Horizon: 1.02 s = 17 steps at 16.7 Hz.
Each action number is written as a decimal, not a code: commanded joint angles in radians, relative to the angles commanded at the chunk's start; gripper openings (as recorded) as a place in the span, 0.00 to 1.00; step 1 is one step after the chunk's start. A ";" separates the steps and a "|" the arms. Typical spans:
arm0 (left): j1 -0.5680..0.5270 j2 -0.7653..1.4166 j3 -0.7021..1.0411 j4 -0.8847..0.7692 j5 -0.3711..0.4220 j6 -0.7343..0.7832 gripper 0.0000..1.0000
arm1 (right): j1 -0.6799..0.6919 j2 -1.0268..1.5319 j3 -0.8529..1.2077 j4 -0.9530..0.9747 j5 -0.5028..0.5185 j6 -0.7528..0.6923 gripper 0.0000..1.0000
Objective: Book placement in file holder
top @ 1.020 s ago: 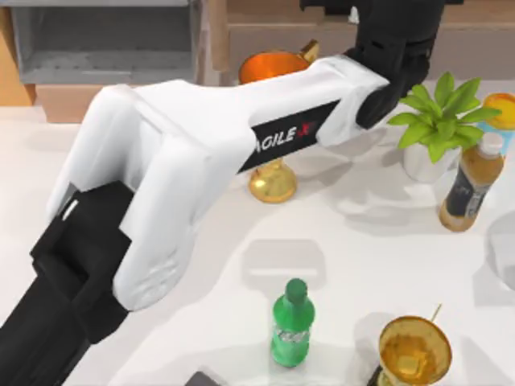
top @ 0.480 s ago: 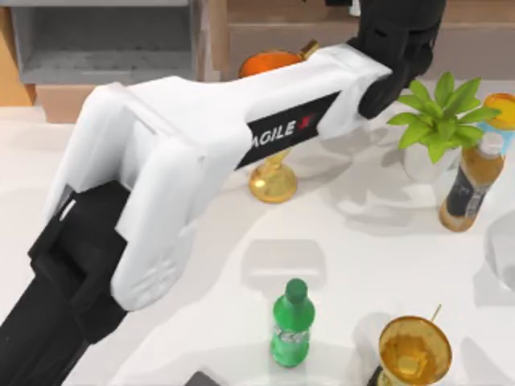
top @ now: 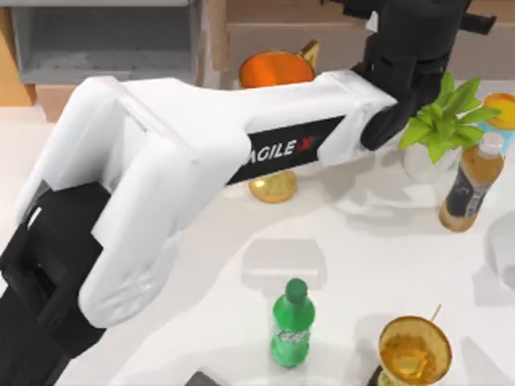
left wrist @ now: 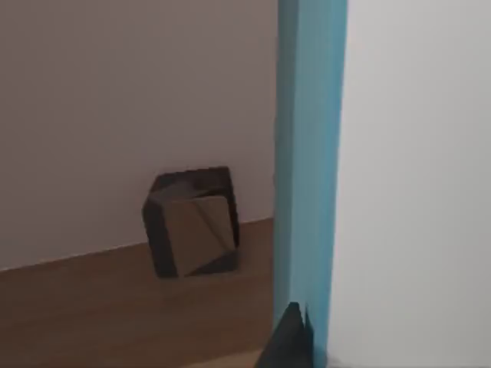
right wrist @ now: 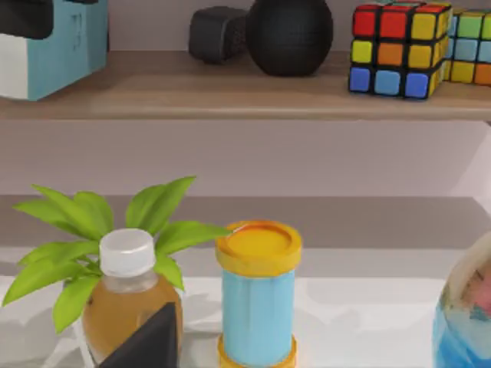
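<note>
1. My left arm (top: 201, 153) reaches across the top view from the lower left to the upper right, its black wrist by the shelf at the upper edge.
2. In the left wrist view the book (left wrist: 311, 169) stands upright along the frame, teal cover beside white pages, with a dark fingertip (left wrist: 288, 341) of the left hand against its lower end. The left hand holds the book.
3. Beyond the book in that view a dark cube (left wrist: 192, 222) sits on the wooden shelf (left wrist: 115, 307).
4. The file holder (top: 105, 40) sits at the upper left of the top view, well apart from the left wrist.
5. The right wrist view shows a tea bottle (right wrist: 130, 295), a plant (right wrist: 92, 230) and a blue can with yellow lid (right wrist: 258, 295) on the bench (right wrist: 368, 314). One dark finger (right wrist: 149, 341) of the right hand shows at the lower edge; I cannot tell its opening.
6. In the top view a green bottle (top: 291, 326) stands low centre.
</note>
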 joint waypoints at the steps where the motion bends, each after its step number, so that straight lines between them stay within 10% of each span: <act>1: -0.013 -0.042 -0.069 0.024 0.023 0.035 0.00 | 0.000 0.000 0.000 0.000 0.000 0.000 1.00; 9: -0.008 -0.560 -0.758 0.236 0.171 0.353 0.00 | 0.000 0.000 0.000 0.000 0.000 0.000 1.00; 17: 0.255 -0.933 -1.299 0.328 0.275 0.790 0.00 | 0.000 0.000 0.000 0.000 0.000 0.000 1.00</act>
